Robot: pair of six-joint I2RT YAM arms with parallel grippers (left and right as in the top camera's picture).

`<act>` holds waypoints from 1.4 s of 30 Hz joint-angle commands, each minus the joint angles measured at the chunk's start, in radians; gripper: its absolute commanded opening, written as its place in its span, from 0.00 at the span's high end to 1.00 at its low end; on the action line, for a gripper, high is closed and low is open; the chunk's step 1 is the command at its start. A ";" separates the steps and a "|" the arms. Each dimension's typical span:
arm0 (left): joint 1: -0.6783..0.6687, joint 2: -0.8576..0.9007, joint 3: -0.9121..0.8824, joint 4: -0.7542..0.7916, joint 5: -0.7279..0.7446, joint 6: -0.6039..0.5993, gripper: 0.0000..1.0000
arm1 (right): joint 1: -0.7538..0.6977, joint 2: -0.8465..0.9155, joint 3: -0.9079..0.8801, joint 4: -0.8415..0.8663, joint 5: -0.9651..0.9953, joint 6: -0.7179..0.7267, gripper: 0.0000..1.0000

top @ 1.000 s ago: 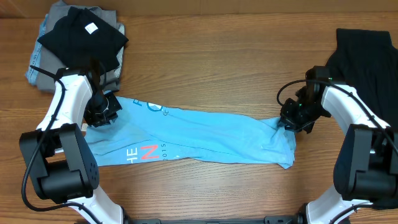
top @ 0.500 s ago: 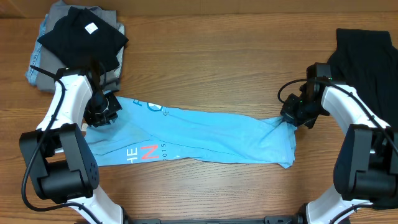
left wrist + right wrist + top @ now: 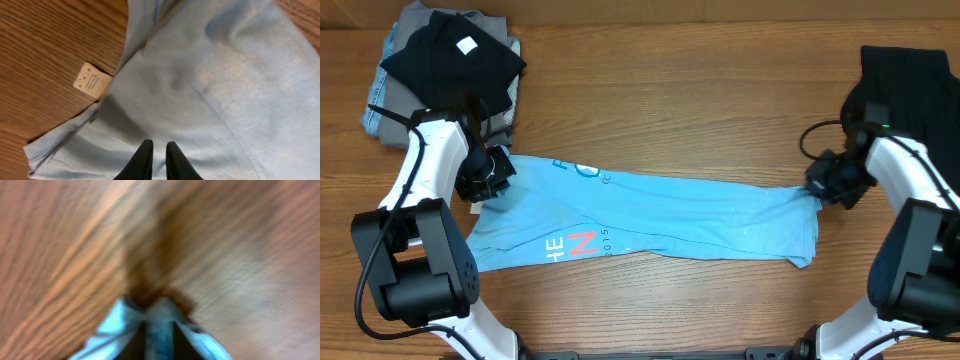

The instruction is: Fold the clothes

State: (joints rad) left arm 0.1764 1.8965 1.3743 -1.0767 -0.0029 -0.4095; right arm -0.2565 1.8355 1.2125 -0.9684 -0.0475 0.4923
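Note:
The clothes, a light blue T-shirt (image 3: 660, 215), lie stretched in a long band across the wooden table (image 3: 670, 100), white and coral letters (image 3: 570, 245) showing near the left end. My left gripper (image 3: 485, 182) sits at the shirt's upper left corner. In the left wrist view its fingers stand almost together (image 3: 159, 150), hovering over the blue cloth (image 3: 225, 75) beside a small white label (image 3: 91, 82). My right gripper (image 3: 825, 188) holds the shirt's right end. The right wrist view is blurred, with blue fabric (image 3: 115, 325) bunched between and over its fingers (image 3: 160, 332).
A pile of black and grey garments (image 3: 450, 60) lies at the back left, close behind my left arm. A black garment (image 3: 905, 90) lies at the back right beside my right arm.
My right gripper has moved to the right, dragging the shirt's right end with it. The shirt is now pulled longer and has slid rightward. The left arm has stayed put.

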 commanded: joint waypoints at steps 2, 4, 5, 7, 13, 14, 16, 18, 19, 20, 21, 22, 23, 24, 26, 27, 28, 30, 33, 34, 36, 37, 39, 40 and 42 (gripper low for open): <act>-0.001 -0.016 0.045 0.002 0.065 0.005 0.87 | -0.033 -0.010 0.073 -0.065 0.019 -0.021 0.20; -0.001 -0.024 0.065 0.003 0.087 0.005 0.87 | -0.038 -0.010 0.097 -0.101 0.020 -0.021 0.16; -0.001 -0.032 0.077 0.002 0.097 0.006 0.87 | -0.041 -0.010 0.111 -0.122 0.020 -0.020 0.16; -0.001 -0.057 0.103 -0.001 0.105 0.006 0.87 | -0.045 -0.010 0.143 -0.165 0.015 -0.016 0.16; -0.001 -0.224 0.146 0.008 0.131 0.005 0.27 | -0.053 -0.012 0.217 -0.259 -0.080 -0.017 0.03; -0.001 -0.241 0.147 0.010 0.143 0.005 0.04 | -0.053 -0.012 0.217 -0.255 -0.091 -0.016 0.00; -0.001 -0.272 0.147 0.013 0.173 0.006 0.00 | -0.053 -0.012 0.217 -0.245 -0.092 -0.017 0.00; -0.001 -0.288 0.147 0.011 0.193 0.005 0.00 | -0.053 -0.012 0.218 -0.245 -0.088 -0.017 0.00; -0.001 -0.294 0.147 0.010 0.201 0.006 0.00 | -0.054 -0.012 0.218 -0.246 -0.088 -0.017 0.00; -0.001 -0.299 0.147 0.008 0.207 0.006 0.00 | -0.057 -0.012 0.220 -0.251 -0.089 -0.016 0.00; -0.001 -0.302 0.147 0.006 0.211 0.006 0.00 | -0.061 -0.012 0.223 -0.260 -0.089 -0.017 0.00; -0.001 -0.303 0.147 0.004 0.215 0.005 0.00 | -0.067 -0.012 0.229 -0.271 -0.088 -0.017 0.00; -0.001 -0.304 0.147 0.000 0.223 0.006 0.00 | -0.076 -0.013 0.237 -0.288 -0.086 -0.017 0.00; -0.001 -0.304 0.147 -0.002 0.227 0.008 0.00 | -0.084 -0.014 0.245 -0.305 -0.084 -0.018 0.00; -0.001 -0.304 0.147 -0.002 0.233 0.021 0.00 | -0.106 -0.026 0.249 -0.331 -0.083 -0.021 0.00; -0.001 -0.304 0.147 -0.002 0.232 0.021 0.00 | -0.116 -0.032 0.249 -0.340 -0.077 -0.021 0.00; -0.001 -0.304 0.147 -0.002 0.232 0.021 0.00 | -0.130 -0.044 0.249 -0.353 -0.064 -0.021 0.00; -0.001 -0.304 0.147 0.000 0.232 0.020 0.00 | -0.169 -0.083 0.249 -0.393 -0.022 -0.021 0.00; -0.001 -0.304 0.147 -0.002 0.232 0.020 0.00 | -0.212 -0.128 0.247 -0.439 -0.002 -0.021 0.00; -0.001 -0.304 0.147 -0.003 0.232 0.020 0.00 | -0.224 -0.142 0.246 -0.450 0.003 -0.021 0.00; -0.001 -0.304 0.147 -0.006 0.232 0.020 0.00 | -0.242 -0.159 0.246 -0.455 0.006 -0.035 0.00; -0.001 -0.304 0.147 -0.008 0.232 0.020 0.00 | -0.249 -0.163 0.245 -0.456 0.005 -0.050 0.00; -0.001 -0.304 0.147 -0.013 0.232 0.021 0.00 | -0.256 -0.165 0.238 -0.461 -0.001 -0.077 0.00; -0.001 -0.303 0.147 -0.014 0.232 0.021 0.00 | -0.256 -0.165 0.229 -0.465 -0.017 -0.093 0.00; -0.001 -0.303 0.147 -0.016 0.232 0.021 0.00 | -0.256 -0.165 0.197 -0.466 -0.074 -0.126 0.00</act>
State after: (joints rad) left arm 0.1764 1.6009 1.5078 -1.0885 0.2108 -0.4118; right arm -0.5129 1.6806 1.4338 -1.4357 -0.0677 0.4313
